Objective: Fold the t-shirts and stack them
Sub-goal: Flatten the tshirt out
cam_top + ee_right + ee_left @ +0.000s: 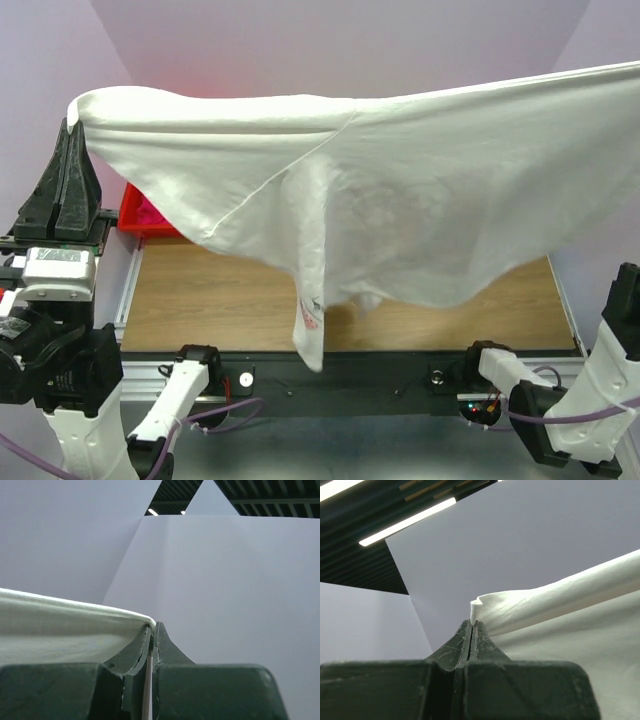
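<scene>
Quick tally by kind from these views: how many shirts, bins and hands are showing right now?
white t-shirt, held up in the air: 1
magenta cloth in the bin, mostly hidden: 1
red bin: 1
hands shut on the shirt, left hand and right hand: 2
Total: 5

A robotics lab cell: pale partition walls (300, 40), aluminium-framed wooden bench (200, 290), strip lights (405, 522) on a dark ceiling (355, 565).

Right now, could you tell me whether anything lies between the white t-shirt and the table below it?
Nothing visible does. The white t-shirt hangs between the left gripper and right gripper over the table. A red bin sits at the far left; the shirt hides the table's far part.
</scene>
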`<state>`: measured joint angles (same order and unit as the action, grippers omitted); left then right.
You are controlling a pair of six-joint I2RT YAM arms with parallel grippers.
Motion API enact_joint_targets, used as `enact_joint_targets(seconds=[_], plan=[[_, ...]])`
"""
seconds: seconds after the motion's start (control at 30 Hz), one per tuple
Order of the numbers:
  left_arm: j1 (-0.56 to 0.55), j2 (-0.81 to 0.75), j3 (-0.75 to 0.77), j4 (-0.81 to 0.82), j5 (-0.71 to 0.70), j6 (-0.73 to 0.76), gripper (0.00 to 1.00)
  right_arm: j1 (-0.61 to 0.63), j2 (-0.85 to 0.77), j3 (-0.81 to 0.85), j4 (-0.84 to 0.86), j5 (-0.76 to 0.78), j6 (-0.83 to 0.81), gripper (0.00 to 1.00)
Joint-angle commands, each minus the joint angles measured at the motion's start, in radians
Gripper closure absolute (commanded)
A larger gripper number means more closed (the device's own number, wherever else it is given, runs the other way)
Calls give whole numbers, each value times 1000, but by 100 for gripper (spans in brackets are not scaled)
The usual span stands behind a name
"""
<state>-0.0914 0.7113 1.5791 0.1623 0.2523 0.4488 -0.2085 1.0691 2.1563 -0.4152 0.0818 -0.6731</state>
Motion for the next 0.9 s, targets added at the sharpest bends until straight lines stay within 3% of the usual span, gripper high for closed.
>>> enact_joint_targets(seconds=[0.0,0.3,0.47,0.7,0.87], plan=[[12,25,-8,-16,-84,155,100,-15,0,-120,49,54,-98,99],[13,109,-284,-103,84,304,100,-15,37,-557,53,-212,-115,99],[10,313,-367,-60,134,301,100,-6,153,-719,79,-325,-123,99],[-60,644,-396,28,88,326,100,86,418,-817,179,-323,-137,99],[-80,876,-320,89,-2,288,100,104,664,-693,240,-286,-97,99]])
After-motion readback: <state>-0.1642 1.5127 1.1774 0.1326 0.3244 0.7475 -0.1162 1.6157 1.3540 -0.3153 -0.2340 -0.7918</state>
